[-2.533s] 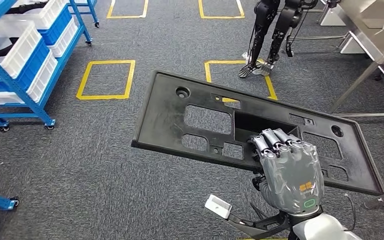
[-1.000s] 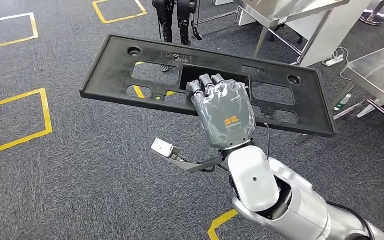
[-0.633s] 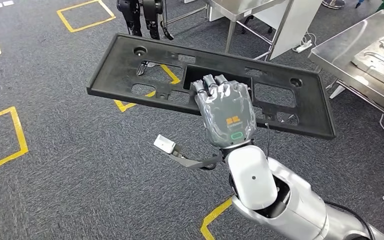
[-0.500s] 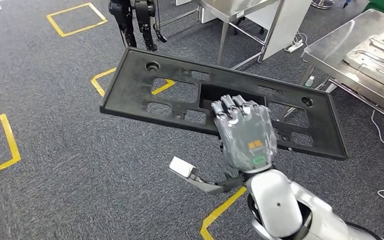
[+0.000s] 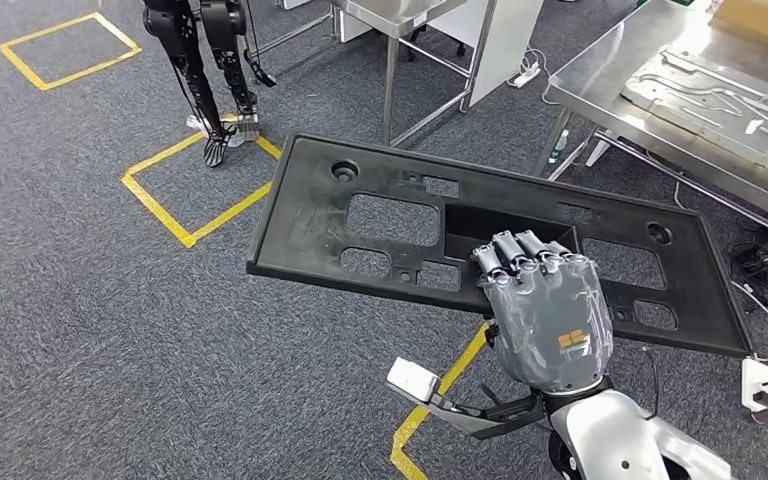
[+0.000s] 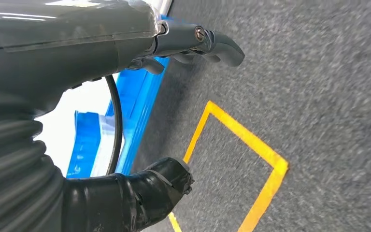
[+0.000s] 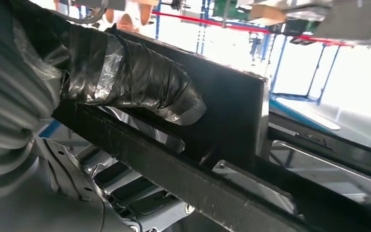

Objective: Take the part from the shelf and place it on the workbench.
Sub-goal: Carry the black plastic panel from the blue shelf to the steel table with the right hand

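One long black part [image 5: 400, 225] held flat over grey carpet [image 5: 80, 320], right hand [image 5: 545, 315] gripping its near edge, fingers hooked into the centre cutout. Steel workbench [image 5: 610, 85] beyond the hand, to its right. Left hand [image 6: 125, 72] hangs holding nothing, fingers [image 6: 212, 43] loosely curled.

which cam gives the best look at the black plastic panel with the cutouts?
Head view: the flat black plastic panel shows edge to edge, cutouts and round holes visible, with the right hand gripping its central opening. The right wrist view gives a close slice of its dark edge under the thumb. The left wrist view looks at carpet.
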Controlling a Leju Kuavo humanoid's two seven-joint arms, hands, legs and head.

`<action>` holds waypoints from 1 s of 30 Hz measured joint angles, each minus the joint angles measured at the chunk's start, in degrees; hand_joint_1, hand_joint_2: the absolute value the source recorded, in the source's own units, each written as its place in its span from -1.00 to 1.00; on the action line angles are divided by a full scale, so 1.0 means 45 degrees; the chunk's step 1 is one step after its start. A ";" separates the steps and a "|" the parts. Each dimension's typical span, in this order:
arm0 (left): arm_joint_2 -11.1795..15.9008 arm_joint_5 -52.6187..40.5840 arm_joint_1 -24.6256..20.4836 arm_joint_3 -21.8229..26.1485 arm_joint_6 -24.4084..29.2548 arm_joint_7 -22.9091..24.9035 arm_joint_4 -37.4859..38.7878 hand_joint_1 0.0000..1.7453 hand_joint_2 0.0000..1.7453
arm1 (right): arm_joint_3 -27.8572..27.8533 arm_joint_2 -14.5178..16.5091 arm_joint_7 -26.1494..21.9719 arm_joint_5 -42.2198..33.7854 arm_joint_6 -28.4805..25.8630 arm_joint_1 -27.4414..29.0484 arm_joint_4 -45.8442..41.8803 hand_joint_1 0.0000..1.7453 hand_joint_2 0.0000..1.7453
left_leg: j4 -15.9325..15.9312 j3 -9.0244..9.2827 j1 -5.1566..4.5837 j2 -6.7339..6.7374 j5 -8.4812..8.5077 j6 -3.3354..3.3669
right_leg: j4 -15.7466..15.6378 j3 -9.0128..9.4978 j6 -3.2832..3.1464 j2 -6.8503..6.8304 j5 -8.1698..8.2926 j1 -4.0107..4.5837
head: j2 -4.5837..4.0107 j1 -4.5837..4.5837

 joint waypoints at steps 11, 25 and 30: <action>-0.0004 -0.0007 0.0071 0.0353 -0.0448 0.0344 0.0005 -1.00 1.00 | -0.3901 -0.1189 -0.2648 -0.0003 -0.1675 0.3257 -0.1258 1.00 1.00 | 0.3177 -0.1474 -0.0032 -0.0787 -0.1375 -0.0326 | -0.1097 0.0650 -0.0239 0.0930 0.0098 -0.0065 | 0.0000 -0.0002; 0.0029 -0.0036 0.0021 0.0638 -0.0668 0.0382 0.0000 -1.00 1.00 | -0.6517 -0.1258 -0.3575 -0.0004 -0.1750 0.4599 -0.1505 1.00 1.00 | -0.0322 -0.0050 0.0006 -0.0685 0.0343 0.0293 | 0.2322 -0.1022 0.0629 0.0845 -0.1582 -0.0285 | 0.0000 0.0023; 0.0023 -0.0036 0.0003 0.0641 -0.0670 0.0384 0.0000 -1.00 1.00 | -0.6683 -0.1258 -0.3576 -0.0004 -0.1754 0.4676 -0.1488 1.00 1.00 | -0.0328 0.0183 -0.0012 -0.0107 0.0159 0.0190 | -0.0171 0.0193 0.0520 0.0210 -0.0087 -0.0237 | -0.0001 0.0021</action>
